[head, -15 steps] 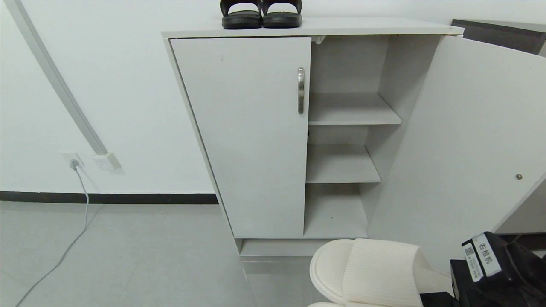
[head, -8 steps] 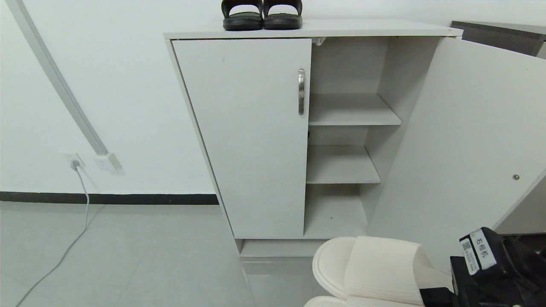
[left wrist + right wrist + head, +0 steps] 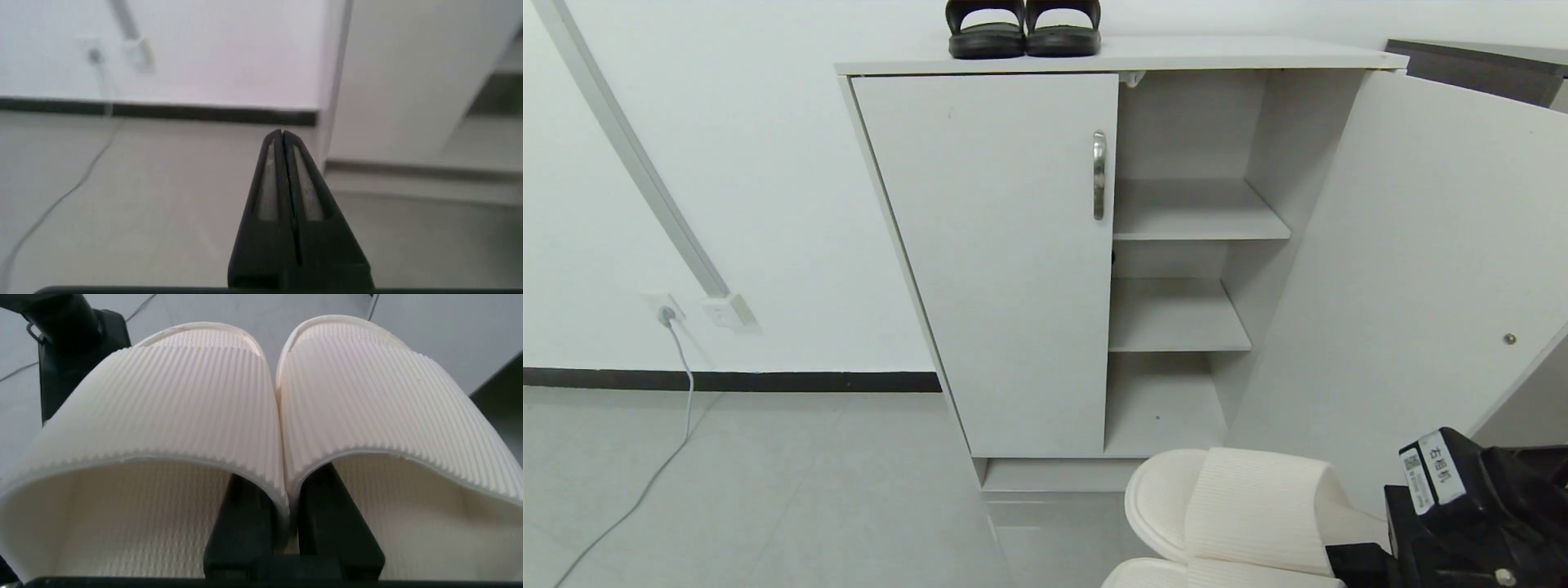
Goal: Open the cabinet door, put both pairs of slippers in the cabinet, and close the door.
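Placement underway: right tool [image 3: 282,508] pinches cream ribbed foam slippers [image 3: 1245,508] facing the open white cabinet [image 3: 1258,53]; setting them inside likely comes next. Left tool [image 3: 282,184] pressed together.

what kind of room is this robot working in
Likely a home entryway, or a mock-up of one: a white wooden shoe cabinet with shelves, a pair of black rubber slippers on top, and grey floor tiles.

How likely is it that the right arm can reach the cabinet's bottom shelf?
Probably yes: the right door stands open, the bottom shelf lies exposed, and the right gripper, shut on the white slippers, sits low before it with nothing between.
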Available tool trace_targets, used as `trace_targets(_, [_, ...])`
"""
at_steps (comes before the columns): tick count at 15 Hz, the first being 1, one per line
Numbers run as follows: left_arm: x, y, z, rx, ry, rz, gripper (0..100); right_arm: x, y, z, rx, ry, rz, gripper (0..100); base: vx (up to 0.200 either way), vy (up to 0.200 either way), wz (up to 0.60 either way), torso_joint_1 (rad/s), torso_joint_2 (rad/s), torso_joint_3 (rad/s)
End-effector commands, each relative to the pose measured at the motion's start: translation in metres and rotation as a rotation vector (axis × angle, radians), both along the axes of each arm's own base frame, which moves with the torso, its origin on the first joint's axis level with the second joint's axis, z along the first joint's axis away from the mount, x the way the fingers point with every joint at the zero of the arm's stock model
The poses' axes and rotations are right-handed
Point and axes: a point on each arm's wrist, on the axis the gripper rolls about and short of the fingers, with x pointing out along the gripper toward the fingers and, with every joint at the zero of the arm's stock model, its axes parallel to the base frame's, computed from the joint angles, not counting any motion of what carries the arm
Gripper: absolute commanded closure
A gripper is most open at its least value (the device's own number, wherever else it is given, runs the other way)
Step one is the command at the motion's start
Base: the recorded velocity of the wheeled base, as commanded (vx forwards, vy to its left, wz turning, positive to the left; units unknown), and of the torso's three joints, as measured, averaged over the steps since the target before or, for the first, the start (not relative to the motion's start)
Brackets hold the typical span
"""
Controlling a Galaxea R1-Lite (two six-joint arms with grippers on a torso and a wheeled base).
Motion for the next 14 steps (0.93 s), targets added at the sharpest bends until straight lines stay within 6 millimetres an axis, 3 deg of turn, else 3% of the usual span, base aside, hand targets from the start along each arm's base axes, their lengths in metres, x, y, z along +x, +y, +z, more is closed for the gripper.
trace_targets(1, [0.001,-0.003,0.0,-0.054,0.0,-0.112,100,0.001,0.001,-0.002,-0.006,0.006,0.001,100,0.0,0.0,0.0,0.0,0.0,0.0])
trace_targets(4, [-0.005,-0.001,-0.002,-0.029,-0.06,-0.248,100,0.001,0.001,-0.001,-0.006,0.004,-0.002,100,0.0,0.0,0.0,0.0,0.0,0.0])
trace_targets(9, [-0.006,-0.001,-0.002,-0.042,-0.084,-0.21,100,0.007,0.007,0.005,-0.001,-0.006,-0.053,100,0.0,0.0,0.0,0.0,0.0,0.0])
trace_targets(13, [-0.006,0.0,-0.002,-0.048,-0.085,-0.209,100,0.023,0.039,0.019,0.1,0.071,-0.338,100,0.0,0.0,0.0,0.0,0.0,0.0])
trace_targets(14, [-0.006,0.0,-0.002,-0.048,-0.085,-0.209,100,0.036,0.055,0.022,0.151,0.091,-0.45,100,0.0,0.0,0.0,0.0,0.0,0.0])
